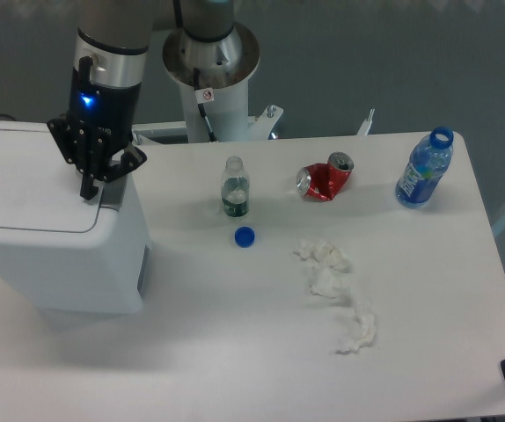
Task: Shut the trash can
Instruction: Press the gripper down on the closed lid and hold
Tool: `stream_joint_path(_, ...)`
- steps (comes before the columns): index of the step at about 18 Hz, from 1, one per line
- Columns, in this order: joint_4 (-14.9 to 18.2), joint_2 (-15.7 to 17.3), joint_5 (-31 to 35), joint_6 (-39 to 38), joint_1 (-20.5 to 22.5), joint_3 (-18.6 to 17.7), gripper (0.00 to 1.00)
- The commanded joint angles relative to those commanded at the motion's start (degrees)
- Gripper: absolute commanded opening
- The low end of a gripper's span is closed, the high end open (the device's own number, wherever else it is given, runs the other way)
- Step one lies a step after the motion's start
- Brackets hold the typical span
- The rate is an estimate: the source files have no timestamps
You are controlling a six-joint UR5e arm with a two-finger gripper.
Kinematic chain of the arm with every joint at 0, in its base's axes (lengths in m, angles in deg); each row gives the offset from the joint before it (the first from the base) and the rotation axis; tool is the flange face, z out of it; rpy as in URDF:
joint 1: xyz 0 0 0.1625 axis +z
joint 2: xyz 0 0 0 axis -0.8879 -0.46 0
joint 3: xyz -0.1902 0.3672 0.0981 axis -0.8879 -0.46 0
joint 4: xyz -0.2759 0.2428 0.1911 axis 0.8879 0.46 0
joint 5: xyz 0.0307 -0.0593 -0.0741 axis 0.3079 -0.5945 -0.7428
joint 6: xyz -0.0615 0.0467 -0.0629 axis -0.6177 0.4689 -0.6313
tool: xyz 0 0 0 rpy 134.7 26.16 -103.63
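- Trash can (54,255): far left of table (235,352), big white boxy bin w/ rounded corners, partly cut off by left frame edge. Standing upright. Lid (28,189) lies flat on top, looks shut; grey rim strip visible along its right edge. Lid's long side runs roughly left-right in view; hinge side can't tell. Dark slot on the can's right face, low down.
- Gripper (87,192): black, pointing down, over right-hand part of lid near the rim. Fingers close together, narrow, nothing held. Tip looks at or just above lid surface; contact can't tell. Blue light glowing on wrist housing.
- Arm base (210,61): white pedestal at table's back edge, behind and right of the can.
- Small clear bottle (234,188): upright, no cap, mid-table, well apart from can.
- Blue cap (245,236): lying on table just in front of that bottle.
- Crushed red can (325,178): on its side, right of small bottle, long axis approx. left-right.
- Crumpled white tissue (339,294): strung out from centre toward front right.
- Blue bottle (425,168): upright, blue cap on, near table's right back corner.
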Motion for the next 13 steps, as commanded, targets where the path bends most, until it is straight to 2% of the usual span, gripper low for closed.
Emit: stream_joint_path(13,-0.09,-0.44,0.18,0.09,0.00,0.00,0.00)
